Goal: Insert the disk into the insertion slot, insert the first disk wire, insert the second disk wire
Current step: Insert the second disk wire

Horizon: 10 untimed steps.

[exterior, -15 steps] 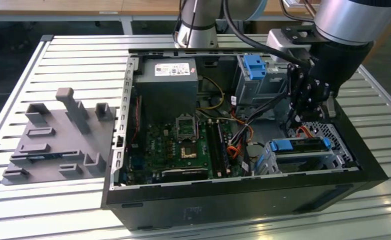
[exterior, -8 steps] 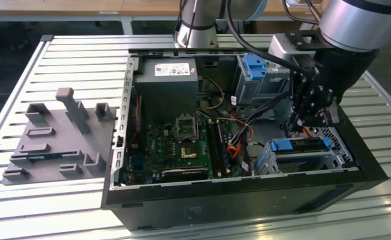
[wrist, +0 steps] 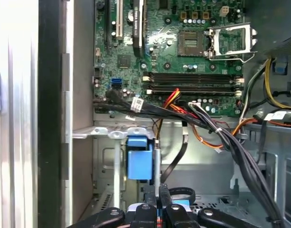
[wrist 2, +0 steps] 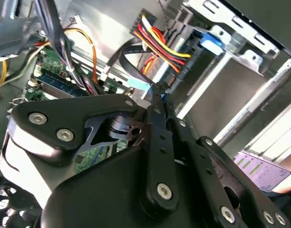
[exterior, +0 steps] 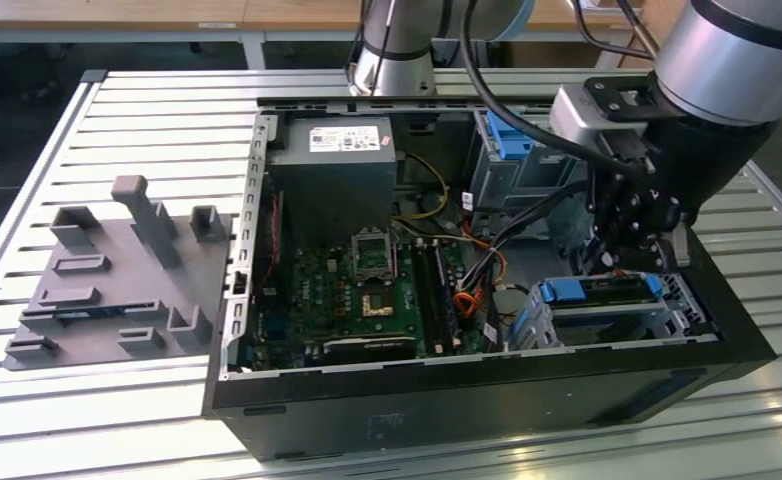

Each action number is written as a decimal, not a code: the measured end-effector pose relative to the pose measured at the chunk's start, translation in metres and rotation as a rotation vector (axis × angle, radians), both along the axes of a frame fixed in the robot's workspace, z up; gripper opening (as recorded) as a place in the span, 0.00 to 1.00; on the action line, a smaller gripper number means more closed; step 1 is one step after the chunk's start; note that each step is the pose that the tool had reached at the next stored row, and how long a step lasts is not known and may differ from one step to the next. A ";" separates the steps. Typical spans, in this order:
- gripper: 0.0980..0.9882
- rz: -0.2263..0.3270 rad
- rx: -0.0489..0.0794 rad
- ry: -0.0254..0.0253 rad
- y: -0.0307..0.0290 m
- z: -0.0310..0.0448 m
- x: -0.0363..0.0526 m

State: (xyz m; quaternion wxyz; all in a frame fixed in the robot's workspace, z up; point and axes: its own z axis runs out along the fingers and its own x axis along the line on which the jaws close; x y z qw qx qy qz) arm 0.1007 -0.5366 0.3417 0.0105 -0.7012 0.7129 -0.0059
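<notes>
Power supply label [exterior: 344, 139]: showing print too small to read.
Cable tag [wrist: 137, 103]: carrying markings, nothing coming through legibly.

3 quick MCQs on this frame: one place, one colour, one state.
1. The grey fixture plate lies:
A. inside the computer case
B. on the table, at the exterior view's left of the case
C. on the power supply
2. The disk's carrier frame is:
A. red
B. yellow
C. blue
3. The gripper is:
A. shut on a black wire
B. wide open
C. shut on the fixture

B: the grey fixture plate sits outside the computer case.
C: the disk has blue edges.
A: the gripper meets the black wire.
</notes>
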 end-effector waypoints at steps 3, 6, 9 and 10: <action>0.06 0.000 0.000 0.0000 -0.0027 -0.0010 0.0009; 0.06 -0.003 0.001 0.0001 -0.0033 -0.0033 0.0032; 0.06 -0.010 0.002 0.0000 -0.0043 -0.0051 0.0043; 0.06 -0.011 0.002 0.0000 -0.0044 -0.0058 0.0046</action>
